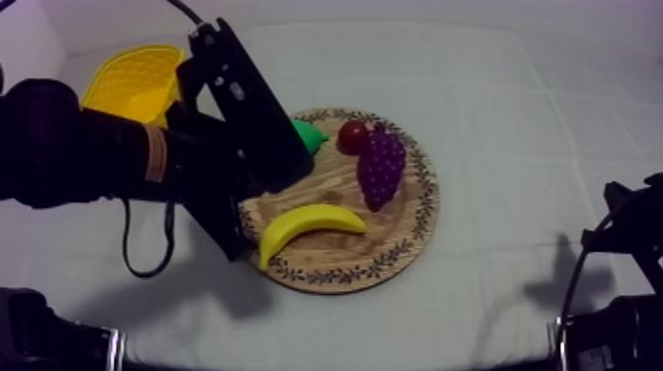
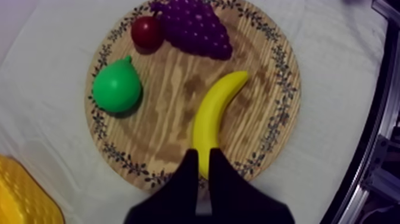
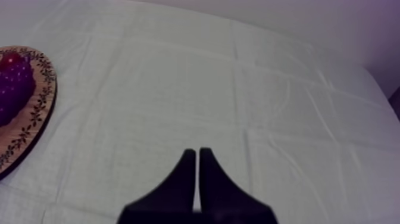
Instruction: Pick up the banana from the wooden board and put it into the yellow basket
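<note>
The yellow banana (image 1: 311, 225) lies on the front part of the round wooden board (image 1: 331, 183). My left arm reaches in from the upper left and covers the board's left edge. In the left wrist view my left gripper (image 2: 201, 154) is shut as a narrow wedge, its tips just above the near end of the banana (image 2: 215, 116), holding nothing. The yellow basket (image 1: 133, 79) stands at the far left, behind that arm. My right gripper (image 3: 197, 152) is shut over bare cloth, to the right of the board (image 3: 36, 113).
On the board also lie a green pear (image 1: 311, 135), a small red fruit (image 1: 353, 136) and purple grapes (image 1: 381, 168). My right arm (image 1: 622, 247) rests low at the right side. A corner of the basket (image 2: 24, 196) shows beside the board.
</note>
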Available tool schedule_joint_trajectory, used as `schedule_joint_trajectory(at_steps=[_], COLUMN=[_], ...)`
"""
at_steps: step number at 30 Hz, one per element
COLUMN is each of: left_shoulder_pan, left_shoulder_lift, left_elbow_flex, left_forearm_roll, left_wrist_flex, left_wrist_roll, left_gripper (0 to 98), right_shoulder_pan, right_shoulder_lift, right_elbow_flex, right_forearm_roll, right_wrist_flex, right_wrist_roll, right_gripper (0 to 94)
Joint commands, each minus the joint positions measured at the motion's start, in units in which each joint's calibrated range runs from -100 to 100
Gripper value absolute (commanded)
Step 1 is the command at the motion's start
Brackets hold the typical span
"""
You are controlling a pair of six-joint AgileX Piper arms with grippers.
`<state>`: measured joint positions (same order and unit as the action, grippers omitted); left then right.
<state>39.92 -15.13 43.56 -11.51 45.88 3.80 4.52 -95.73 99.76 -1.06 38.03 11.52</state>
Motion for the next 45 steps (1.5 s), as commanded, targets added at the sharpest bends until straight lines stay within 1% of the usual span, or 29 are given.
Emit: schedule_joint_trajectory(at_steps=[1, 3, 4, 6, 8, 9, 11, 13, 16, 20, 27, 33, 38, 45], left_shoulder_pan=[0.16, 0.38, 0.55, 0.89, 0.95, 0.95, 0.89, 0.66, 0.33, 0.36, 0.38, 0.24, 0.28, -0.3], left_shoulder_lift=[0.41, 0.97, 1.27, 1.82, 2.22, 2.38, 2.7, 3.07, 3.91, 5.54, 10.5, 16.59, 22.57, 31.27], left_elbow_flex=[0.14, 0.38, 0.72, 1.24, 1.15, 1.03, 0.79, 0.62, 0.29, -0.49, -1.69, -3.35, -8.14, -15.71], left_forearm_roll=[-0.03, -0.11, -0.47, -1.41, -1.34, -1.13, -0.57, 0.25, 1.36, 1.85, 2.01, 2.57, 2.9, 3.5], left_wrist_flex=[0.04, -0.26, -0.53, -0.55, -0.11, 0.26, 0.93, 1.35, 1.81, 2.2, 2.59, 3.01, 6.76, 11.94], left_wrist_roll=[0.48, 1.09, 1.88, 4.17, 5.03, 5.15, 4.99, 4.35, 3.41, 2.95, 3.31, 3.77, 3.59, 2.26], left_gripper=[8.7, 10.1, 18.5, 39.5, 58.4, 66.0, 76.7, 82.8, 86.5, 87.8, 86.0, 84.1, 83.5, 82.2], right_shoulder_pan=[0.0, 0.0, 0.0, 0.0, 0.0, 0.0, 0.0, 0.0, 0.0, 0.0, 0.0, 0.0, 0.0, 0.0], right_shoulder_lift=[-0.02, -0.02, -0.02, -0.02, -0.02, -0.02, -0.02, -0.02, -0.02, -0.02, -0.02, -0.02, -0.02, -0.02], right_elbow_flex=[0.02, 0.02, 0.02, 0.02, 0.02, 0.02, 0.02, 0.02, 0.02, 0.02, 0.02, 0.02, 0.02, 0.02], right_forearm_roll=[0.01, 0.01, 0.01, 0.01, 0.01, 0.01, 0.01, 0.01, 0.01, 0.01, 0.01, 0.01, 0.01, 0.01], right_wrist_flex=[-0.05, -0.05, -0.05, -0.05, -0.05, -0.05, -0.05, -0.05, -0.05, -0.05, -0.05, -0.05, -0.05, -0.05], right_wrist_roll=[-0.02, -0.02, -0.02, -0.02, -0.02, -0.02, -0.02, -0.02, -0.02, -0.02, -0.02, -0.02, -0.02, -0.02], right_gripper=[0.3, 0.3, 0.3, 0.3, 0.3, 0.3, 0.3, 0.3, 0.3, 0.3, 0.3, 0.3, 0.3, 0.3])
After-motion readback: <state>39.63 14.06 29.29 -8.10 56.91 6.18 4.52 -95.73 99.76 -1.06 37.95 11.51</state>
